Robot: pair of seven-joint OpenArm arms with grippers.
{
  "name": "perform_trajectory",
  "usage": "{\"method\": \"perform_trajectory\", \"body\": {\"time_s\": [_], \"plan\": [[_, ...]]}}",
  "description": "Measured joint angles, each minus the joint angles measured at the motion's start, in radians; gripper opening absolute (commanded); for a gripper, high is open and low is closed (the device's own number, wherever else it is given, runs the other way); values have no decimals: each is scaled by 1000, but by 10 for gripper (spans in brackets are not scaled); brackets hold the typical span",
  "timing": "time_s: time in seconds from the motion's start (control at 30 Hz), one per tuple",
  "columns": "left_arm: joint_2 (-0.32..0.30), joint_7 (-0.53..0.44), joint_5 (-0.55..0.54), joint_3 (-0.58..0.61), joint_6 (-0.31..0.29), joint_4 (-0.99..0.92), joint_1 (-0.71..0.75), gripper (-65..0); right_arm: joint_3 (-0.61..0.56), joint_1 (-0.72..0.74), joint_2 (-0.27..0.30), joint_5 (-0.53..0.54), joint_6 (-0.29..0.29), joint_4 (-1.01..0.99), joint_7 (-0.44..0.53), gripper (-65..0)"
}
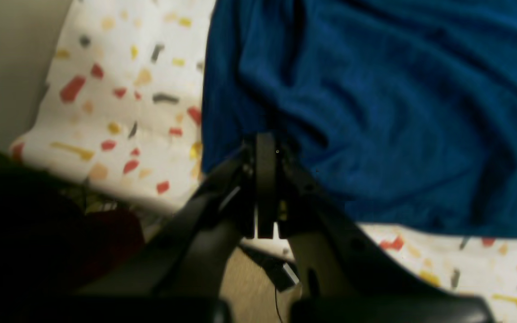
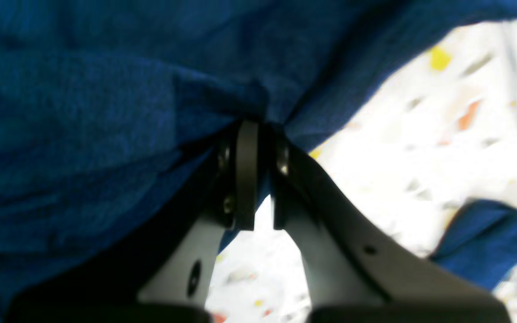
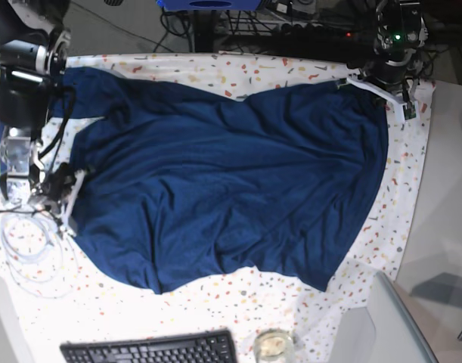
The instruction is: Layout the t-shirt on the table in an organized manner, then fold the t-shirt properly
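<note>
The table is covered by a white cloth flecked with red, orange, yellow and grey chips. In the base view a plain grey surface is seen at 3 o'clock, beyond the cloth's edge. A black keyboard lies at 6 o'clock, with a small glass jar just beside it. Loose white cables are coiled at 9 o'clock, and dark equipment and wiring are crowded along 12 o'clock.

The t-shirt is spread over most of the table's middle. It is a plain dark navy garment of soft knit fabric, unmarked, with broad shallow wrinkles running across it. Its outline is irregular rather than square: the lower edge curves, and one sleeve reaches toward 10 o'clock.

The left gripper is placed at 1 o'clock in the base view, at the shirt's edge. In the left wrist view its black jaws are pressed together, empty, above the fabric near its edge. The right gripper is set at 9 o'clock in the base view, low over the cloth. Its jaws are closed on a gathered pinch of the shirt, from which folds radiate outward.
</note>
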Motion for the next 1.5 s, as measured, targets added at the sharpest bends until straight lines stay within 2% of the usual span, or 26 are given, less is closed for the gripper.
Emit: {"method": "perform_trajectory", "body": {"time_s": [0.17,0.33,0.4,0.43,0.47,0.5,0.63,0.8,0.9,1.13,1.17,1.23,1.27,1.5], "plan": [[0,-4,0,-4,7,6,17,-650,1,58,28,-11,-16,5,5,-608],[31,-3,0,-71,0,8,16,-645,2,-74,13,3,-15,313,-48,-606],[51,-8,3,-101,7,9,11,-476,3,-163,7,0,-16,430,-57,-606],[56,-5,-1,-106,7,9,5,-411,5,-207,-6,-11,-16,485,-74,-606],[59,-3,5,-108,9,5,-5,-370,8,-243,-20,-17,-16,530,-79,-606],[61,-5,0,-108,5,-4,-19,-359,5,-277,-29,-6,-16,569,-76,-606],[51,-8,3,-104,-1,-56,-83,-392,3,-343,-70,8,-8,666,-69,-606],[49,-12,7,-84,-2,-161,-135,-413,5,-377,-68,1,-8,689,-72,-606],[33,-3,3,-28,-68,-210,-148,-411,7,-377,-69,2,-8,689,-72,-606],[43,-10,4,-21,-60,-241,-161,-420,10,-380,-69,2,-8,689,-71,-606],[44,-10,4,-21,-56,-241,-155,-456,10,-379,-69,2,-8,689,-70,-606],[44,-10,-1,-21,-57,-232,-143,-599,10,-379,-69,2,-8,689,-70,-606],[44,-10,2,-23,-57,-231,-141,-650,10,-380,-69,2,-8,689,-71,-606],[50,-6,3,-26,-57,-140,-68,-650,10,-380,-69,2,-8,689,-71,-606]]}}
